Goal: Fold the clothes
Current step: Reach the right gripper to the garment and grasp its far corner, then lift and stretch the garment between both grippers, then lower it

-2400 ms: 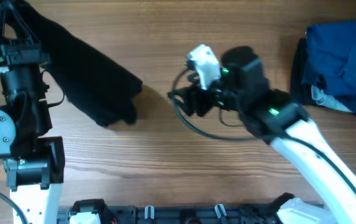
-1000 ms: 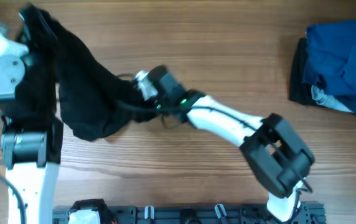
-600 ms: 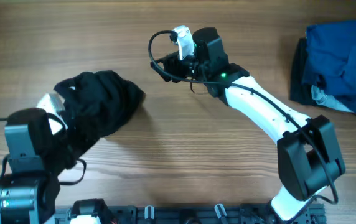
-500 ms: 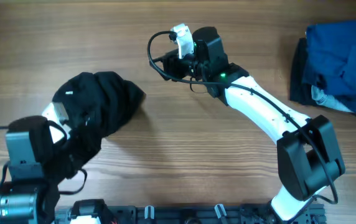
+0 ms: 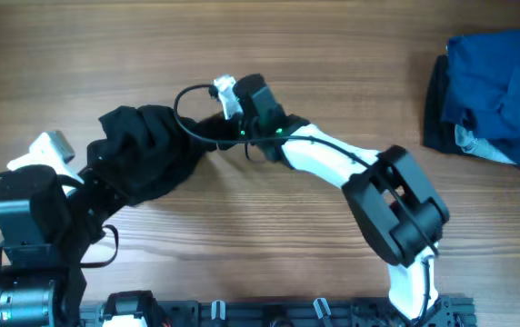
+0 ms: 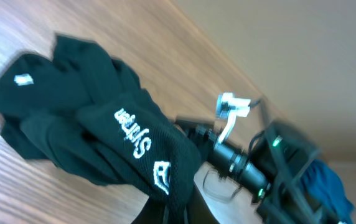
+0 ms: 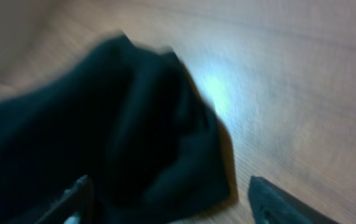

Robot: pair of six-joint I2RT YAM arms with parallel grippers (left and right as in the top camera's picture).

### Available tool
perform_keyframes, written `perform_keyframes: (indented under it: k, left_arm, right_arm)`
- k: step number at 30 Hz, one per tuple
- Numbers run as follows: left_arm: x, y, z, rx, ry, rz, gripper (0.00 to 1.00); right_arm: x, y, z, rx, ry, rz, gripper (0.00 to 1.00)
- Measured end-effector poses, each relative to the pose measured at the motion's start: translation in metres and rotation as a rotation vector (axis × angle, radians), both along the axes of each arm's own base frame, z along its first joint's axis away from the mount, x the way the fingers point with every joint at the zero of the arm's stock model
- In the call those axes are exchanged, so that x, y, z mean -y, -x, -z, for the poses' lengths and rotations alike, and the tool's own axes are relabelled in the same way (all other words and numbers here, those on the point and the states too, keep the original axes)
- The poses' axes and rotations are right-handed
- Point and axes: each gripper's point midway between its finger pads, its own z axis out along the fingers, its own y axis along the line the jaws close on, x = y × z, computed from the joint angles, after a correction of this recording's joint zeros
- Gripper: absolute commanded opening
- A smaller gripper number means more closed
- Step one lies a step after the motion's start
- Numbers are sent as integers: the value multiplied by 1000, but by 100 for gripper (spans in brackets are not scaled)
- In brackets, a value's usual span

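Observation:
A black garment [image 5: 146,154] with white lettering hangs from my left gripper over the wooden table, left of centre. My left gripper [image 5: 95,186] is at its lower-left edge. In the left wrist view the black garment [image 6: 103,143] hangs down from the left gripper's jaws [image 6: 172,214], which are shut on a fold. My right gripper [image 5: 207,136] reaches in at the garment's right edge. In the right wrist view its fingers [image 7: 178,199] are wide open, with the garment's corner [image 7: 147,130] between and ahead of them.
A pile of blue clothes [image 5: 496,91] lies at the table's far right edge, also glimpsed in the left wrist view [image 6: 327,193]. The right arm [image 5: 333,163] stretches across the middle of the table. Bare wood [image 5: 269,236] lies in front.
My right arm has swung down and left from the table's upper middle to the garment's right edge. The garment has shifted slightly up and right in my left gripper.

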Motion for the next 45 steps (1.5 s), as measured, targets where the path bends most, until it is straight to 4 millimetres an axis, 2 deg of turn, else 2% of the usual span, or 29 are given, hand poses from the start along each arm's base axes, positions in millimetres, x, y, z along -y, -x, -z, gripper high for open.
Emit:
perform_keyframes:
  k: [2,5,8,13,16,19,22,24,25,29,32,34,36,38,40,42,43,45]
  left_arm:
    - [-10,-3,-3,15,-34,-47,4]
    - [-21,-8,-2,13,-72,-99,4]
    - [-27,-14,5,-18,-91,-124,4]
    - [-32,-27,23,-97,-106,-137,4]
    - [-33,-31,29,-124,-109,-140,4]
    - [-33,-35,33,-139,-110,-139,4]
    - [-34,-35,34,-142,-115,-145,4]
    - [-36,-35,34,-143,-120,-151,4]
    - [-36,-35,34,-143,-122,-154,4]
    - [-38,-35,34,-143,-127,-160,4]
    - [-38,-35,34,-143,-129,-162,4]
    - [-39,-35,34,-143,-132,-165,4]
    - [-41,-34,34,-143,-139,-174,4]
    - [-42,-37,31,-131,-143,-180,4]
    - [-42,-39,29,-117,-143,-181,4]
    - [-42,-40,27,-109,-142,-181,4]
    - [-42,-40,28,-110,-142,-181,4]
    - [-42,-40,29,-115,-142,-180,4]
  right_arm:
    - [7,-3,16,-46,37,70,84]
    - [13,-12,18,-47,53,151,82]
    - [6,-12,20,-46,41,179,77]
    - [-12,4,34,-89,34,183,55]
    - [-12,4,38,-114,29,219,45]
    - [-10,4,55,-154,34,251,37]
    - [-12,1,56,-165,16,269,30]
    - [-12,1,57,-170,15,277,20]
    - [-12,1,58,-174,14,280,4]
    - [-11,1,59,-181,17,287,4]
    - [-2,5,65,-214,67,289,4]
    - [14,4,60,-230,121,294,4]
    - [52,-6,34,-240,179,333,4]
    - [97,-17,-1,-256,197,403,5]
    - [161,-31,-49,-256,179,521,4]
    - [207,-30,-75,-281,180,604,4]
    - [229,-22,-82,-313,194,641,4]
    - [257,-3,-84,-378,242,674,4]
